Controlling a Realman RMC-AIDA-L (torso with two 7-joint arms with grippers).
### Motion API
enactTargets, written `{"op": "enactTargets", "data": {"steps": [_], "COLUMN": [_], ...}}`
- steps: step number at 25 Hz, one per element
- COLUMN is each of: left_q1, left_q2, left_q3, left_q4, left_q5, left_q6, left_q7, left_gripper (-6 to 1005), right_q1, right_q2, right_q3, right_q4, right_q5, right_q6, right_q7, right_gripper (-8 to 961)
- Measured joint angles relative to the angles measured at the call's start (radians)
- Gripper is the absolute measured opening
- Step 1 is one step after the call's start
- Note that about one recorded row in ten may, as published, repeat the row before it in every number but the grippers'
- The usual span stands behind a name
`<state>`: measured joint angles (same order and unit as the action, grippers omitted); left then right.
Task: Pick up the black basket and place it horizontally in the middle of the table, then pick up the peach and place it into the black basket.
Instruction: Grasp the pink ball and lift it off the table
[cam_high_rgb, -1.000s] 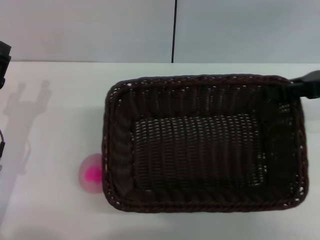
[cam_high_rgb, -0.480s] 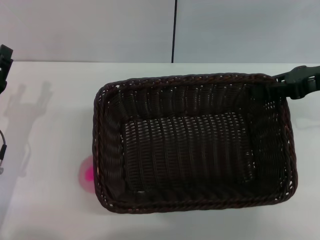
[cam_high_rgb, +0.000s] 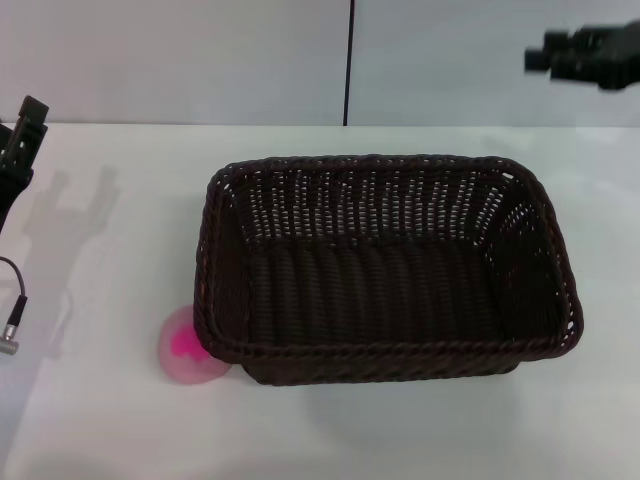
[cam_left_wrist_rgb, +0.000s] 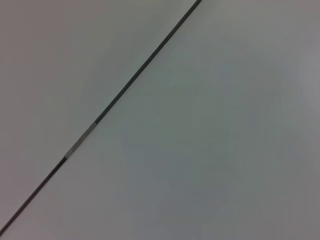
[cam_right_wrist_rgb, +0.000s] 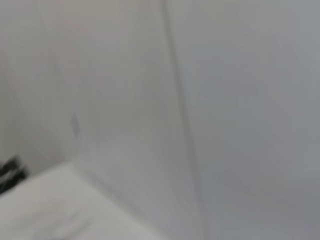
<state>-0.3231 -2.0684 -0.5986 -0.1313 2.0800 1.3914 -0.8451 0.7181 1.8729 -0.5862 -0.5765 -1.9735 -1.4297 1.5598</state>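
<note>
The black basket stands flat on the white table, lengthwise across the head view and about mid-table. It is empty. The peach, pale pink with a magenta blotch, lies on the table against the basket's near left corner, partly hidden by the rim. My right gripper is raised at the far right, above and behind the basket, clear of it and holding nothing. My left gripper is at the left edge, far from both. The wrist views show mostly wall.
A grey cable with a metal plug hangs at the left edge of the head view. A dark vertical seam runs down the wall behind the table. Bare tabletop lies left of the basket and in front of it.
The basket has been let go and has settled flat on the table. My right gripper has lifted off its far right rim and moved up and away. The left arm edged slightly inward.
</note>
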Motion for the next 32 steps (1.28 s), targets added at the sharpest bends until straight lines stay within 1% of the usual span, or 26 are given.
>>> {"op": "enactTargets", "data": {"steps": [1,3,4,5,6,8,9,10,11,13,14,15,16,17,18,19,20,21,23,26,28,29,30,31,32], "left_q1": [0.002,0.004,0.006,0.009,0.013,0.018,0.02,0.022,0.024,0.033,0.041,0.059,0.059,0.07,0.088,0.088,0.103,0.103,0.118,0.135,0.144,0.147,0.153,0.153,0.155], "left_q2": [0.0,0.002,0.003,0.004,0.006,0.009,0.01,0.01,0.011,0.016,0.021,0.035,0.035,0.047,0.063,0.063,0.071,0.071,0.074,0.072,0.066,0.062,0.053,0.053,0.048], "left_q3": [0.005,0.019,0.026,0.037,0.051,0.085,0.102,0.138,0.175,0.253,0.305,0.383,0.383,0.44,0.532,0.532,0.604,0.604,0.67,0.744,0.79,0.805,0.817,0.817,0.819], "left_q4": [0.0,0.002,0.004,0.008,0.016,0.048,0.07,0.115,0.161,0.249,0.294,0.342,0.342,0.369,0.403,0.403,0.432,0.432,0.456,0.466,0.468,0.468,0.468,0.468,0.469], "left_q5": [0.0,0.0,0.0,0.0,0.0,0.0,0.0,0.0,0.001,0.001,0.0,0.0,0.0,0.001,0.001,0.001,0.001,0.001,0.0,0.0,0.0,0.0,0.0,0.0,0.0], "left_q6": [0.001,0.006,0.008,0.013,0.023,0.056,0.077,0.114,0.146,0.202,0.236,0.288,0.288,0.321,0.361,0.361,0.375,0.375,0.379,0.381,0.376,0.37,0.348,0.348,0.332], "left_q7": [-0.003,-0.008,-0.011,-0.014,-0.02,-0.035,-0.044,-0.072,-0.099,-0.15,-0.172,-0.188,-0.188,-0.189,-0.187,-0.187,-0.188,-0.188,-0.188,-0.182,-0.169,-0.161,-0.143,-0.143,-0.137], "left_gripper": [783,783,783,783,783,783,783,783,783,783,783,783,783,783,783,783,783,783,782,782,782,782,782,782,782], "right_q1": [0.0,-0.028,-0.051,-0.099,-0.099,-0.151,-0.184,-0.249,-0.249,-0.307,-0.334,-0.377,-0.377,-0.392,-0.403,-0.412,-0.421,-0.421,-0.422,-0.421,-0.417,-0.414,-0.405,-0.405,-0.4], "right_q2": [0.0,0.013,0.025,0.054,0.054,0.081,0.099,0.133,0.133,0.16,0.169,0.182,0.182,0.186,0.189,0.19,0.191,0.191,0.19,0.187,0.186,0.186,0.185,0.185,0.185], "right_q3": [0.0,0.001,0.004,0.009,0.009,0.013,0.016,0.022,0.022,0.025,0.028,0.038,0.038,0.047,0.055,0.064,0.082,0.082,0.1,0.116,0.117,0.117,0.117,0.117,0.117], "right_q4": [0.0,0.001,0.0,-0.003,-0.003,-0.005,-0.006,-0.005,-0.005,-0.001,0.005,0.026,0.026,0.044,0.065,0.089,0.129,0.129,0.154,0.167,0.17,0.172,0.179,0.179,0.182], "right_q5": [0.0,0.076,0.119,0.201,0.201,0.284,0.334,0.431,0.431,0.503,0.536,0.584,0.584,0.606,0.626,0.644,0.664,0.664,0.668,0.669,0.669,0.67,0.67,0.67,0.67], "right_q6": [0.0,0.017,0.024,0.03,0.03,0.03,0.029,0.026,0.026,0.023,0.021,0.018,0.018,0.015,0.012,0.008,-0.004,-0.004,-0.009,-0.01,-0.01,-0.01,-0.009,-0.009,-0.007], "right_q7": [0.0,-0.049,-0.076,-0.129,-0.129,-0.181,-0.21,-0.272,-0.272,-0.319,-0.332,-0.353,-0.353,-0.367,-0.385,-0.402,-0.428,-0.428,-0.436,-0.437,-0.437,-0.437,-0.437,-0.437,-0.438], "right_gripper": [447,483,501,501,501,501,501,501,501,501,501,501,501,501,501,501,501,501,501,501,501,501,501,501,501]}}
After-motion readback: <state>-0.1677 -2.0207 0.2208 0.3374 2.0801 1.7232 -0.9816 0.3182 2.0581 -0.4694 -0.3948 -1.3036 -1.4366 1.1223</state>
